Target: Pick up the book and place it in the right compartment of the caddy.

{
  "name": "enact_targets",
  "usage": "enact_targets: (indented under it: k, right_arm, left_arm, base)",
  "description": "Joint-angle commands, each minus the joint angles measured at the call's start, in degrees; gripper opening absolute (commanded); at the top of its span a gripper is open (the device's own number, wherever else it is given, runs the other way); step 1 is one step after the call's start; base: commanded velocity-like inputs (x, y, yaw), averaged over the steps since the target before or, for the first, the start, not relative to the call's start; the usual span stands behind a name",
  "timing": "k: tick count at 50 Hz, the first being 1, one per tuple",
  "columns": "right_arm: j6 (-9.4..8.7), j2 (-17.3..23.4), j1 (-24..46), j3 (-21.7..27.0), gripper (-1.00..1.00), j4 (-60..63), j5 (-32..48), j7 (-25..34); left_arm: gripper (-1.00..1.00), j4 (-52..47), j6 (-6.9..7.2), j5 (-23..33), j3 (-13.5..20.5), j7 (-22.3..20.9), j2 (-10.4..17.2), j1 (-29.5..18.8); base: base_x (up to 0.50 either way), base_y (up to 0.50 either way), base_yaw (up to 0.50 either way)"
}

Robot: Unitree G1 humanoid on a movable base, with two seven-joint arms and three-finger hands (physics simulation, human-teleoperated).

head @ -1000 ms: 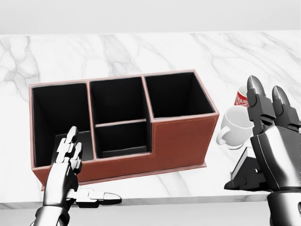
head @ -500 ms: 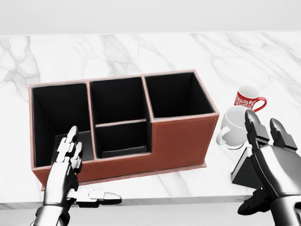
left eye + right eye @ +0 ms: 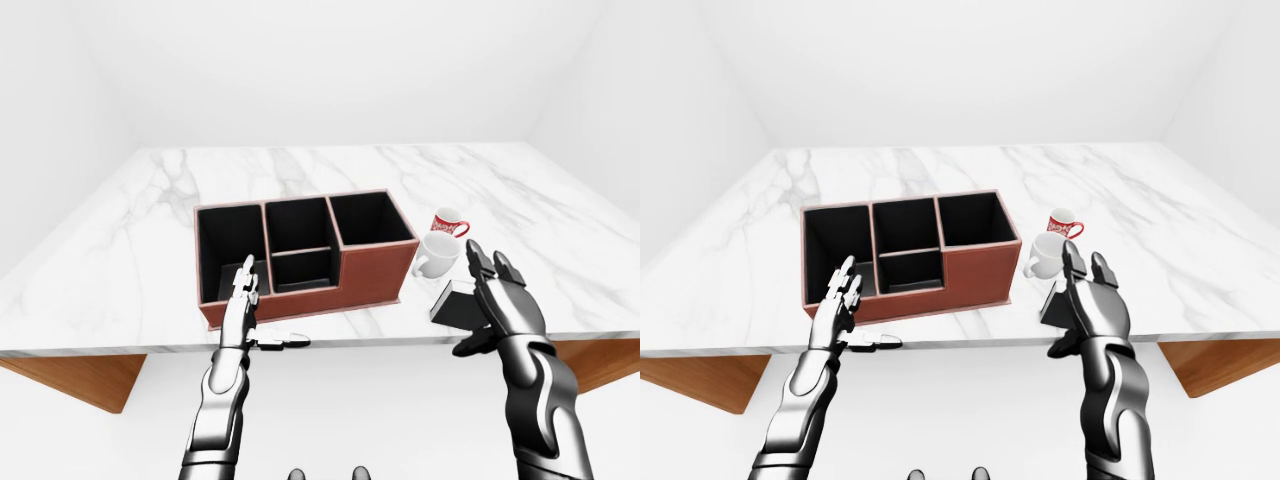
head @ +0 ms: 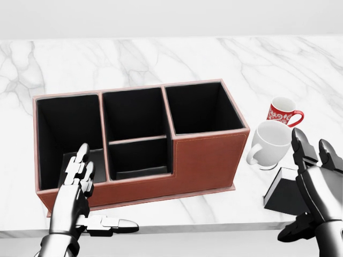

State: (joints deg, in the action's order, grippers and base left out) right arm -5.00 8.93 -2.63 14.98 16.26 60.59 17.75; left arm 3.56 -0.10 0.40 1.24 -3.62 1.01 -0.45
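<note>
Two hands are showing over the marble table [image 4: 161, 53], and we are holding both with fingers spread, gripping nothing. Our left hand [image 4: 77, 184] is hovering at the lower left of the head view, fingers pointing up over the near wall of the caddy [image 4: 206, 158], thumb sticking out sideways along the table edge. The caddy, brown outside and black inside, is sitting in the middle of the table; its right compartment [image 4: 201, 107] is showing only black walls. Our right hand [image 4: 316, 184] is rising at the lower right, palm turned toward the book [image 4: 281, 193]. That dark book is lying on the table near its lower edge, right of the caddy and just below a white mug [image 4: 270, 142]. We cannot tell whether our fingers are touching it. Beside the white mug, a red patterned mug [image 4: 281, 112] is standing.
</note>
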Motion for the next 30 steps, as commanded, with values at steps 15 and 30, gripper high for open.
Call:
enact_targets:
  k: [15,30]
  right_arm:
    - [0.00,5.23,4.74,1.72,1.00,-13.02,-4.96,-8.17]
    - [0.00,10.82,10.82,1.22,1.00,-29.30,-12.07,-14.85]
  left_arm:
    - [1.00,0.41,-0.34,-0.08,0.02,-0.09,-0.02,0.10]
    - [1.00,0.72,-0.05,-0.36,0.14,-0.34,0.06,-0.12]
  base:
    - [0.00,0.00,0.00]
    - [0.00,0.00,0.00]
